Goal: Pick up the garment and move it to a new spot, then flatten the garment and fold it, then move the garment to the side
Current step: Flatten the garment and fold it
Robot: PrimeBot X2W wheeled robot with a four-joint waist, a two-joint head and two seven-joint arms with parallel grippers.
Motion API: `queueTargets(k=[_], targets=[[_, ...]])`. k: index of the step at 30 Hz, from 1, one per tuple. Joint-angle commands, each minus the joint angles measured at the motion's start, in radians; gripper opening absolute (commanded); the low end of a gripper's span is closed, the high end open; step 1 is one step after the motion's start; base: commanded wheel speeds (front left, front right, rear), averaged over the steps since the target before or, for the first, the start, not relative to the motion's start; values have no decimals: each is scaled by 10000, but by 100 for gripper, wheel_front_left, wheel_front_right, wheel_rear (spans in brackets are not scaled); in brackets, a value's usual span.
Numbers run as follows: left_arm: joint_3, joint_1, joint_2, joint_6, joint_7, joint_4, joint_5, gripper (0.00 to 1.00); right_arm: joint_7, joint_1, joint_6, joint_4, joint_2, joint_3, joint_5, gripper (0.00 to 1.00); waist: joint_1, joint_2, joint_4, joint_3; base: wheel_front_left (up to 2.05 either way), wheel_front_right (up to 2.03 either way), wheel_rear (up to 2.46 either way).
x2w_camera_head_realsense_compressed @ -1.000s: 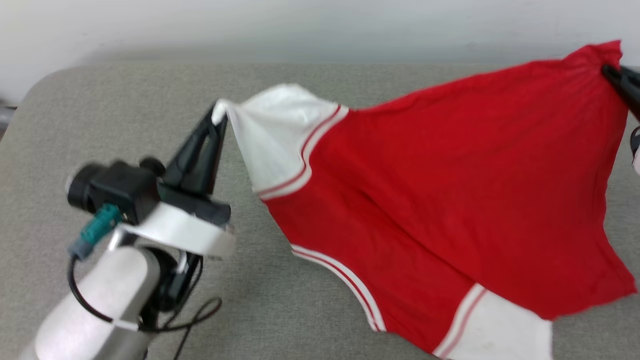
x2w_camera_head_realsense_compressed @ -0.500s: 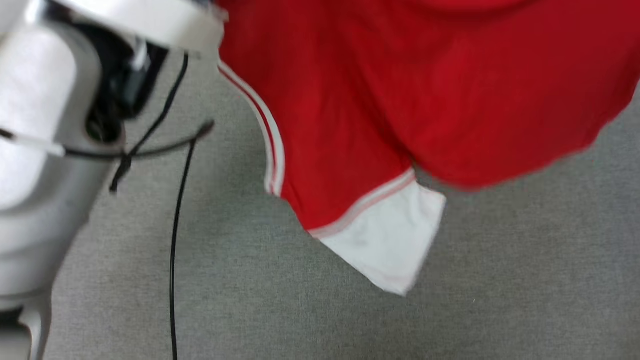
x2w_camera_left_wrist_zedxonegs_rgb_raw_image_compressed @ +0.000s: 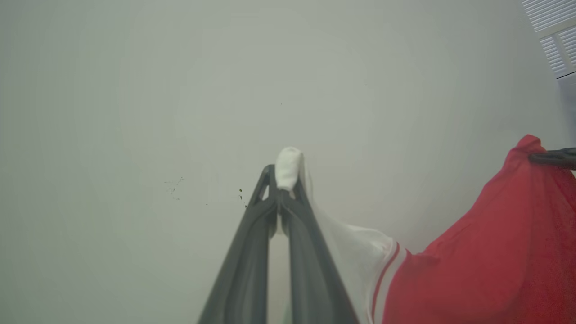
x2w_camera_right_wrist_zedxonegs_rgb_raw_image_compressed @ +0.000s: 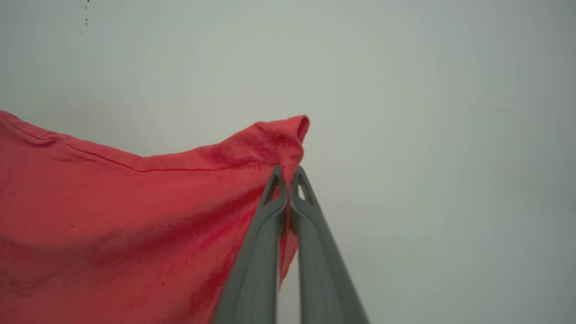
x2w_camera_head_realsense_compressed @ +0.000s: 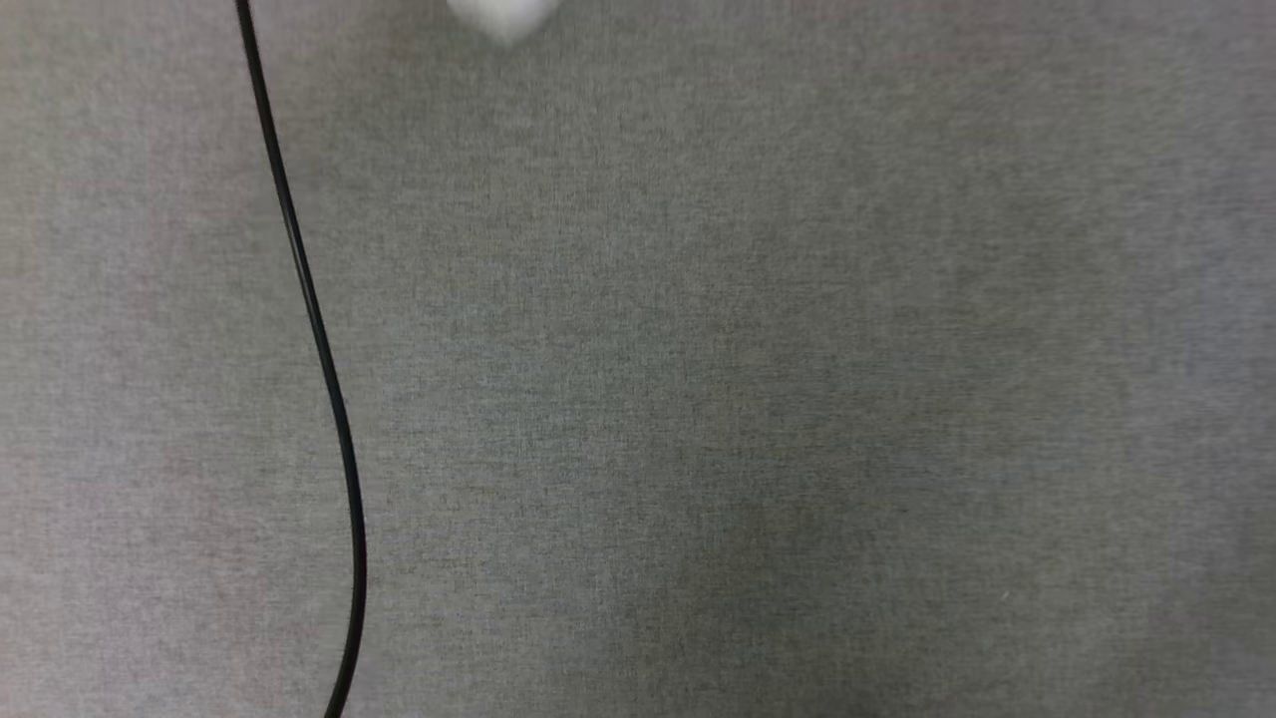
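Red white-sleeved jersey garment [x2w_camera_left_wrist_zedxonegs_rgb_raw_image_compressed: 486,252]: left gripper [x2w_camera_left_wrist_zedxonegs_rgb_raw_image_compressed: 281,189] clenched on its sleeve, right gripper [x2w_camera_right_wrist_zedxonegs_rgb_raw_image_compressed: 288,180] on its hem; head camera's dipped, white tip [x2w_camera_head_realsense_compressed: 503,18] now at twelve o'clock.

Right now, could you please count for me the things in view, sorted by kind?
garment: 1
grippers: 2, the left gripper and the right gripper, each shut on the garment
black cable: 1
Total: 4

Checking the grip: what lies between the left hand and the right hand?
The garment, hanging from left hand to right hand; left wrist view shows it.
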Motion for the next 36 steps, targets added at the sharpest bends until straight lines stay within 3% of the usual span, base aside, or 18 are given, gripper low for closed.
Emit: queueTargets(k=[1, 8, 17, 27, 36], targets=[[-9, -483, -52, -98, -91, 273, 57, 0, -216, -557, -12, 306, 153, 71, -99, 0, -2, 0, 80, 368, 0, 0, 0], [-290, -1682, -253, -308, -526, 1617, 170, 0, -1031, -2050, -12, 1662, 322, 1008, -351, 0, -2, 0, 113, 784, 0, 0, 0], [-738, -825, -302, -438, -1233, 2741, -190, 0, -1828, -1437, -12, 3084, 333, 2522, 283, 0, -2, 0, 68, 982, 0, 0, 0], [-952, 2123, -171, -467, -1759, 3053, -976, 0, -2870, 862, -12, 3871, 765, 4014, 1467, 0, -2, 0, -20, 91, 0, 0, 0], [-614, 6143, 161, -331, -1827, 1563, -1357, 0, -3528, 3720, -14, 3244, 523, 5320, 2525, 0, -2, 0, -16, -1570, 0, 0, 0]])
